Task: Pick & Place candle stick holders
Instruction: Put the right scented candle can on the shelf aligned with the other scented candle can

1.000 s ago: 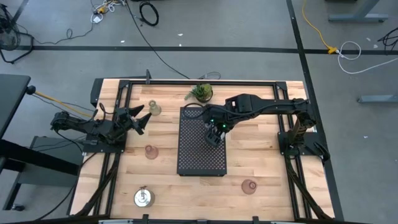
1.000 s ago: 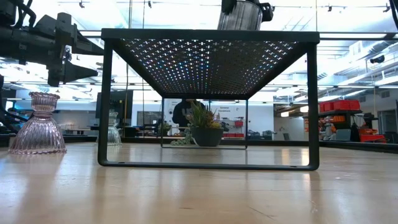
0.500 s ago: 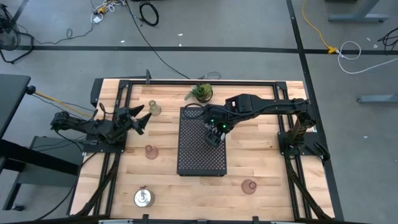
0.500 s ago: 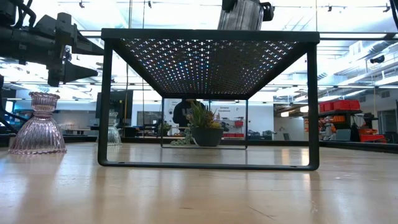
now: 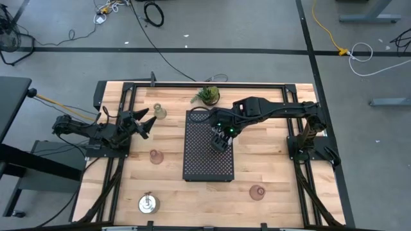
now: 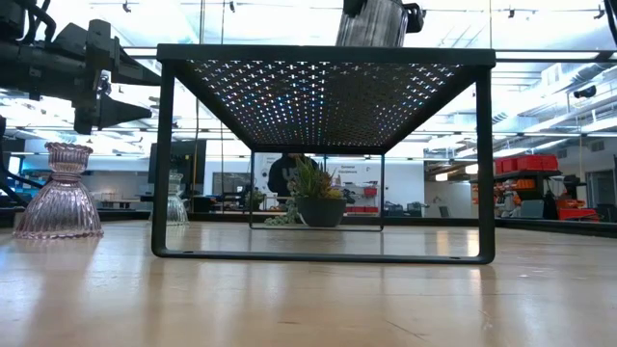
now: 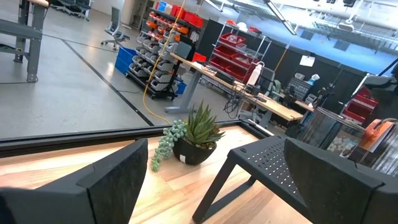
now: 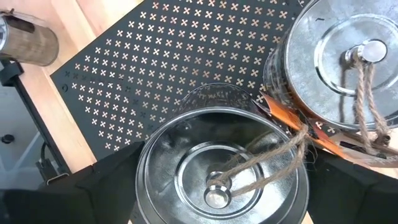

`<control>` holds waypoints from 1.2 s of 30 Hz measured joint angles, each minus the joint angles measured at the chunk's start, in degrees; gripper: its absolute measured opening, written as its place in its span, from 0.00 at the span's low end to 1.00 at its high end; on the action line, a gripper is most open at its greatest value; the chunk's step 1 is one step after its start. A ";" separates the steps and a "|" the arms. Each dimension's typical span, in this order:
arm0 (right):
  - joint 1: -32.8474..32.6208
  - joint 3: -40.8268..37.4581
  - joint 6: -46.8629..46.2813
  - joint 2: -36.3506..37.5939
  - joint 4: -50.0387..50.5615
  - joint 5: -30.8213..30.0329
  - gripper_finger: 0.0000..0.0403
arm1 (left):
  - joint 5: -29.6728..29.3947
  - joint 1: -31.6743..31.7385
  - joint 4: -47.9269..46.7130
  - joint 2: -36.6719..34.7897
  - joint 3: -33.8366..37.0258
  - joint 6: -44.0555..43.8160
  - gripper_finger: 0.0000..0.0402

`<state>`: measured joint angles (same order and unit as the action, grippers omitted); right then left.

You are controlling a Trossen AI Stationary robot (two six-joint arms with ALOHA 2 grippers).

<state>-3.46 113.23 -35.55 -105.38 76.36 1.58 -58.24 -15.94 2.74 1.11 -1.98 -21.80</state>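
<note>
Right gripper (image 5: pixel 219 142): reaching out over the middle of the black perforated tray (image 5: pixel 207 168), pointing down at it. In the right wrist view (image 8: pixel 217 180) the two dark fingers (image 8: pixel 102 180) are sitting spread wide, one on each side of a silver holder.

Silver holder between the jaws (image 8: pixel 219 167): a shiny round metal dish with a twine loop across it, filling the whole gap between the right jaws. Honestly can't tell if the fingers are pressing on it or just flanking it, and can't tell if it's resting on the tray.

Second silver holder (image 8: pixel 345 65): just beyond and to one side of the right jaws, touching or overlapping the first one's rim, with twine and an orange band on it.

Left gripper (image 5: pixel 142 122): hanging over the left side of the bench (image 5: pixel 270 170), jaws spread open with nothing in them, well apart from the tray.

Clear-greenish glass cup (image 5: pixel 158 111): sitting on the bench just past the left jaws, toward the far edge.

Pink glass cup (image 5: pixel 155 156): near the left jaws, on the bench beside the tray's left edge.

Another pink cup (image 5: pixel 257 192): near the front right, well apart from both jaws.

Third silver holder (image 5: pixel 148 203): near the bench's front edge, left side.

Potted plant (image 5: pixel 208 95): just behind the tray.
</note>
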 joint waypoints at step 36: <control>0.04 0.00 -1.44 0.02 -0.52 -1.12 0.91 | -0.01 0.02 0.02 0.02 0.00 0.02 0.94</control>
<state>-3.42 113.23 -36.99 -105.36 75.83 0.45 -58.25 -15.93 2.76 1.12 -1.98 -21.79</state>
